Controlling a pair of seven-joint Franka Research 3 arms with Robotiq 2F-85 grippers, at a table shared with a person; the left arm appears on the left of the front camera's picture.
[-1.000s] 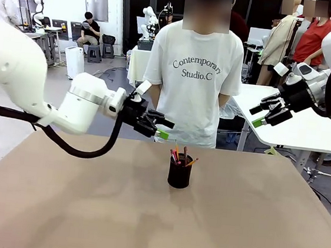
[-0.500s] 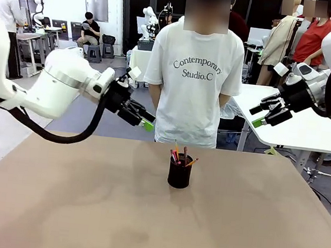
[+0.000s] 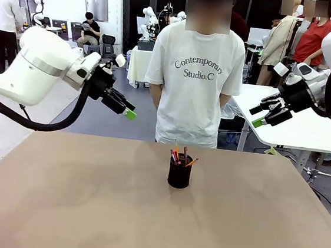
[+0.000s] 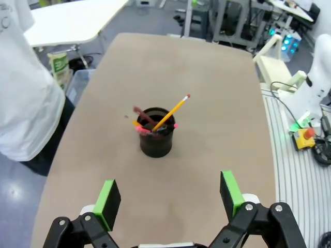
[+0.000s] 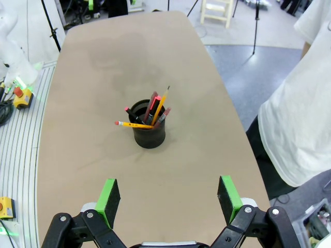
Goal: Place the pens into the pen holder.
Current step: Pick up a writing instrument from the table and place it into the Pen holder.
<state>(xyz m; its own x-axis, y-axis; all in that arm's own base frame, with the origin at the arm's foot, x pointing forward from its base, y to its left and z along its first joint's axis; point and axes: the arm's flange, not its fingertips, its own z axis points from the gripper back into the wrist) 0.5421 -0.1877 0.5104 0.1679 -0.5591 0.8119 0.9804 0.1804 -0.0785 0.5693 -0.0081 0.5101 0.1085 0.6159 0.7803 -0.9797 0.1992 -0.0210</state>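
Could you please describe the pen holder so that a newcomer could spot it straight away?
Look at the brown table, toward its far edge, in front of the person in the white shirt. The pen holder is a small black cup standing upright, with pens sticking out.

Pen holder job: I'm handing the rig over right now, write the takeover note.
Left gripper: open, empty, raised above the table's left side.
Right gripper: open, empty, raised off to the right.
Small black cylindrical mesh pen holder: upright near the middle of the brown table.
Thin yellow, red and pink pens: all standing or leaning inside the holder; one yellow pencil lies across its rim.
Person in a white T-shirt: standing at the far side, hands behind the back.
Done: no pens seen loose on the table.
Left: apparently nothing; maybe settle the yellow pencil.
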